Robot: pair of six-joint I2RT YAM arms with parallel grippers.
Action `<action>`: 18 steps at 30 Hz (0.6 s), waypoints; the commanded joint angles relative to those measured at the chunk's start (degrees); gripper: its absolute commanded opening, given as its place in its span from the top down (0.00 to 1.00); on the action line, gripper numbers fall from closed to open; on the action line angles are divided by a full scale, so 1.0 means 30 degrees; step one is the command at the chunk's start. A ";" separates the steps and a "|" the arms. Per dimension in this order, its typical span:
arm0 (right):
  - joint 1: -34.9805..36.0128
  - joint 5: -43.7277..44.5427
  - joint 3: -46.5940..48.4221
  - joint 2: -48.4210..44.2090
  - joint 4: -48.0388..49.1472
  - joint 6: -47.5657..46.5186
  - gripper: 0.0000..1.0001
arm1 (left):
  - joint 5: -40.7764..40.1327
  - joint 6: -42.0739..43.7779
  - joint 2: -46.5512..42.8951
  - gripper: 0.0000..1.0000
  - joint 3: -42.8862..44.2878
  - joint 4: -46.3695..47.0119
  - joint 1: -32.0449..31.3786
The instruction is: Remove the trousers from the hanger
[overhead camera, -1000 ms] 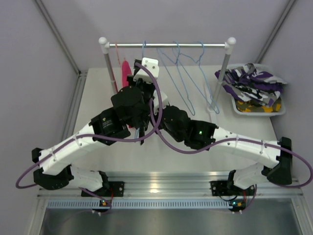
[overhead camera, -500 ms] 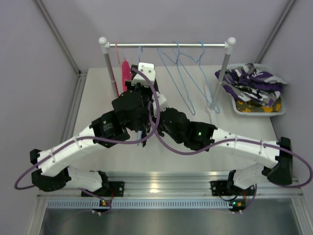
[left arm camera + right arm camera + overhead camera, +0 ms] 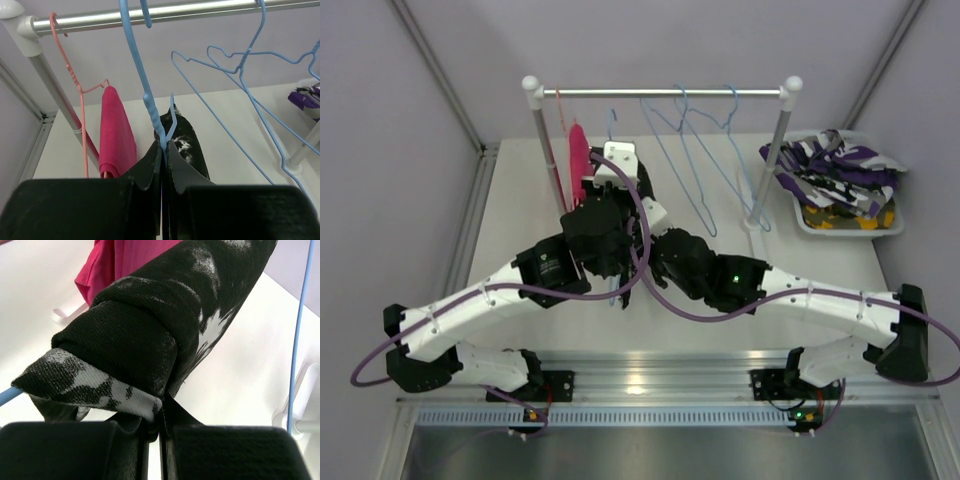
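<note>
My left gripper [image 3: 164, 145] is shut on the neck of a blue hanger [image 3: 145, 90]. In the top view its hook [image 3: 612, 122] sits a little in front of the rail [image 3: 660, 93]. Black trousers with white print [image 3: 150, 325] are draped over this hanger's bar. My right gripper [image 3: 161, 407] is shut on their lower edge from below. Hot pink trousers [image 3: 116, 130] hang on a pink hanger [image 3: 75, 90] at the left end of the rail. In the top view both grippers are hidden under the crossed wrists.
Two empty blue hangers [image 3: 700, 150] hang on the rail between its two white posts. A white tray [image 3: 840, 228] at the right holds purple-white camouflage trousers [image 3: 835, 165] over a yellow-olive pair [image 3: 835, 213]. Grey walls close in both sides.
My right gripper has shut on the black trousers. Both wrists shifted slightly toward the near side, and the blue hanger's hook came away from the rail.
</note>
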 commanded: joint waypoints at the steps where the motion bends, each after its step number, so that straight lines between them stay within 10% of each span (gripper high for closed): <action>1: -0.0695 0.1014 0.1281 -0.2185 0.4378 0.0604 1.00 | 0.0149 0.0095 0.0416 1.00 -0.0873 -0.1852 -0.0615; 18: -0.0695 0.1365 -0.0241 -0.3269 0.3939 0.0575 1.00 | -0.1111 0.3690 0.0445 1.00 0.0151 -0.0037 -0.0585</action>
